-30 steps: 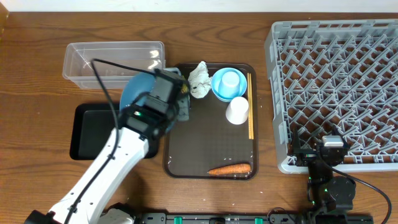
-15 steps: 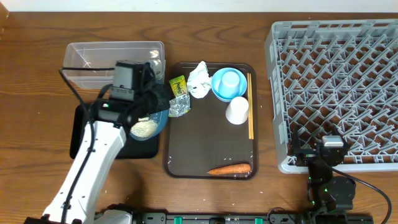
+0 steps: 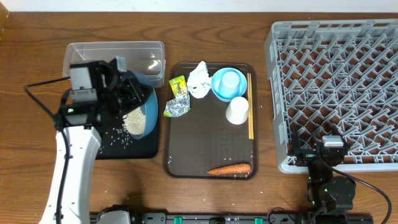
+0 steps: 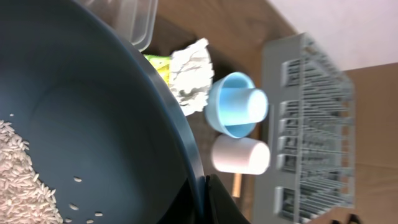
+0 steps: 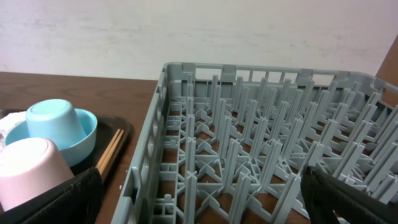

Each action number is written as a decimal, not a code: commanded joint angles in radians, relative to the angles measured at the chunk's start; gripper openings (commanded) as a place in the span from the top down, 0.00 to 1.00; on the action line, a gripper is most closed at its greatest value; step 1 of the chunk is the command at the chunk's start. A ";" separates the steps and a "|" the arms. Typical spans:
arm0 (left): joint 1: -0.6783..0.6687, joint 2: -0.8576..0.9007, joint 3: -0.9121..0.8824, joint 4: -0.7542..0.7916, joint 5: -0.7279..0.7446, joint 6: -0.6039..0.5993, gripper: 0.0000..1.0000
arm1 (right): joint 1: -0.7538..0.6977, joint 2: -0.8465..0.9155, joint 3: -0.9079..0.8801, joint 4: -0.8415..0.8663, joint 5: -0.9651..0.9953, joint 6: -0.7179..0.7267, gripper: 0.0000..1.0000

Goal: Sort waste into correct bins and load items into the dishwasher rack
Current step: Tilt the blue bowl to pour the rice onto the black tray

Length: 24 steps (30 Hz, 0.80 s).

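My left gripper (image 3: 119, 88) is shut on the rim of the dark blue plate (image 3: 142, 102), seen close in the left wrist view (image 4: 202, 199). The plate (image 4: 93, 118) is tilted over the black tray (image 3: 87, 118). Rice (image 3: 133, 122) slides off it, and grains lie scattered on the tray. The clear tub (image 3: 115, 55) stands behind. On the brown serving tray (image 3: 205, 149) lie the napkin (image 3: 199, 79), yellow-green wrapper (image 3: 178, 85), foil wrapper (image 3: 177, 109), light blue bowl (image 3: 229, 84), white cup (image 3: 237, 111), chopsticks (image 3: 250, 106) and carrot (image 3: 229, 168). My right gripper (image 5: 202, 202) is open and empty at the front edge of the rack (image 3: 336, 81).
The rack (image 5: 261, 137) fills the right side of the table. The wood in front of the black tray is bare. Bare wood lies left of the tub and the black tray.
My left arm kept the plate over the black tray and tilted it. Rice has spilled onto the tray. The right arm has not moved.
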<state>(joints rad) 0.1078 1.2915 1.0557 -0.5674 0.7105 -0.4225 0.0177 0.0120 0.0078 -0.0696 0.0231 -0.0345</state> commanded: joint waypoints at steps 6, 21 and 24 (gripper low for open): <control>0.135 -0.016 0.035 0.008 0.312 -0.037 0.94 | -0.011 -0.003 -0.003 -0.002 0.007 -0.008 0.01; 0.482 -0.016 0.002 -0.068 0.679 -0.051 0.93 | -0.011 -0.003 -0.003 -0.002 0.006 -0.008 0.01; 0.537 -0.015 -0.014 -0.087 0.715 -0.021 0.94 | -0.011 -0.003 -0.003 -0.002 0.006 -0.008 0.01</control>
<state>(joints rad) 0.6044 1.2888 1.0550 -0.6388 1.3148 -0.4706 0.0177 0.0120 0.0078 -0.0696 0.0231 -0.0345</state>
